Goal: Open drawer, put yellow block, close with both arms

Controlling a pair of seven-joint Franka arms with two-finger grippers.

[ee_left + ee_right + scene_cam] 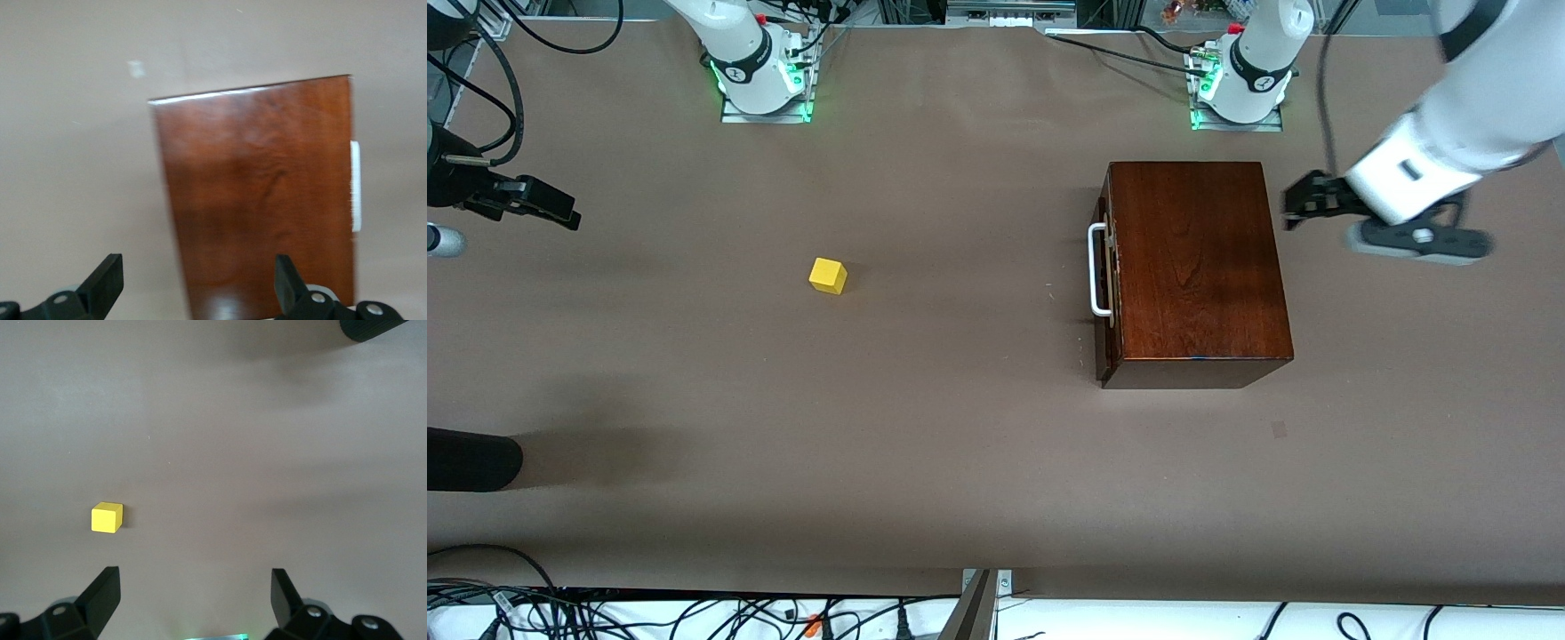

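The dark-brown wooden box (1196,267) stands toward the left arm's end of the table. Its drawer is shut, with the white handle (1099,271) facing the right arm's end. The yellow block (828,276) lies on the table in front of the drawer, well apart from it. My left gripper (1303,204) is open and empty, up over the table beside the box's side away from the handle. Its wrist view shows the box top (260,200) and handle (355,187) ahead of the gripper (198,280). My right gripper (551,206) is open and empty at the right arm's end; its wrist view shows the block (107,517) ahead of the gripper (195,597).
A black cylindrical object (471,460) juts in at the right arm's end, nearer the front camera; it also shows in the right wrist view (370,327). The green-lit arm bases (765,80) stand along the table's edge farthest from the camera. Cables (694,613) hang below the nearest edge.
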